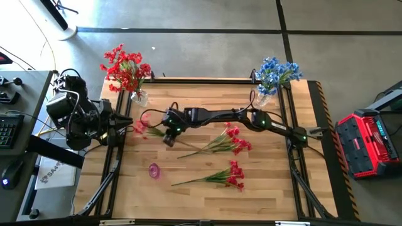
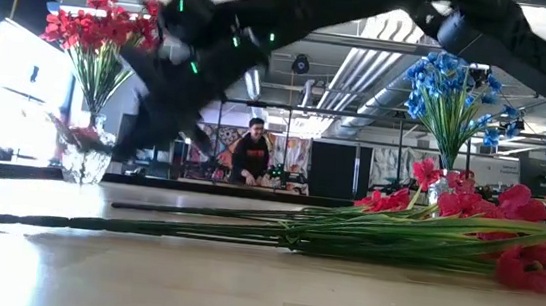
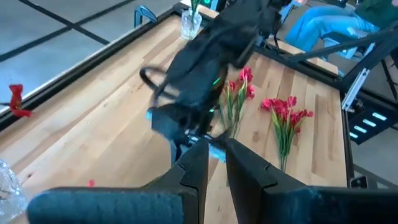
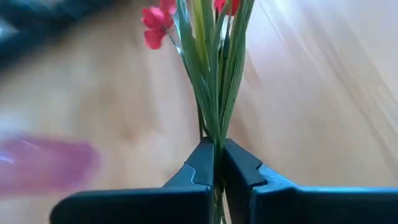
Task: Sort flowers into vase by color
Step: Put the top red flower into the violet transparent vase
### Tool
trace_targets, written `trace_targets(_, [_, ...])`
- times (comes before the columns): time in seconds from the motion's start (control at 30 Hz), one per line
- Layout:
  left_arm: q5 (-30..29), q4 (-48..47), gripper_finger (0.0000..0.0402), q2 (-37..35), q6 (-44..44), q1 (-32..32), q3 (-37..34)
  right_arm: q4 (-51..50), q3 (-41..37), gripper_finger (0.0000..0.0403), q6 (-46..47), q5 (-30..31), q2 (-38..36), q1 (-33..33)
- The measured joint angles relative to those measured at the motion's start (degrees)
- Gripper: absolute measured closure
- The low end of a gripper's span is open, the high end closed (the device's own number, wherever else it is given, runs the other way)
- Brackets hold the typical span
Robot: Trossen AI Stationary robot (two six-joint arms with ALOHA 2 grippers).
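Note:
My right gripper reaches across the table toward its left side and is shut on a red flower spray with green stems. The blooms point at my left gripper, which waits at the left edge with its fingers a narrow gap apart. Two more red sprays lie flat on the wood. A glass vase of red flowers stands at the far left, a vase of blue flowers at the far right. The right arm is blurred in the low view. My right gripper pinches the bundle of green stems between its two fingers, at the lower end of the spray. The stems run on straight ahead of the fingers, along them, toward the table's left side. The red blooms stand at the free end, above the wood.
A small pink-purple object lies near the table's middle left. Black frame rails run along the table's edges. A red case stands right of the table, a desk with a keyboard left of it. A person sits in the room behind.

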Motion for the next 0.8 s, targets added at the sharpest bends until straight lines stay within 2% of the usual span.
trace_targets(0.17, [2.83,0.02,0.0359,0.02,-0.25,0.0,0.0,9.09,3.59,0.04,3.82,1.6,-0.64,2.67])
trace_targets(0.33, [3.14,0.91,0.0359,0.14,0.07,0.0,1.15,22.02,3.35,0.0401,3.84,5.06,-1.58,5.64])
trace_targets(0.43, [0.63,5.12,0.0363,1.22,7.35,0.02,4.91,31.61,3.35,0.0402,2.98,7.77,-2.14,7.43])
trace_targets(0.63, [-0.02,9.32,0.0375,3.63,23.7,0.0,15.5,48.29,3.35,0.0402,2.86,9.55,-2.22,8.41])
trace_targets(0.73, [-0.84,9.42,0.0381,4.18,27.97,0.0,20.11,53.22,3.37,0.0402,0.9,8.5,-2.03,8.41])
trace_targets(0.8, [-1.58,9.42,0.0383,4.27,30.14,0.0,22.25,58.36,3.37,0.0402,-2.08,5.06,-1.14,8.5])
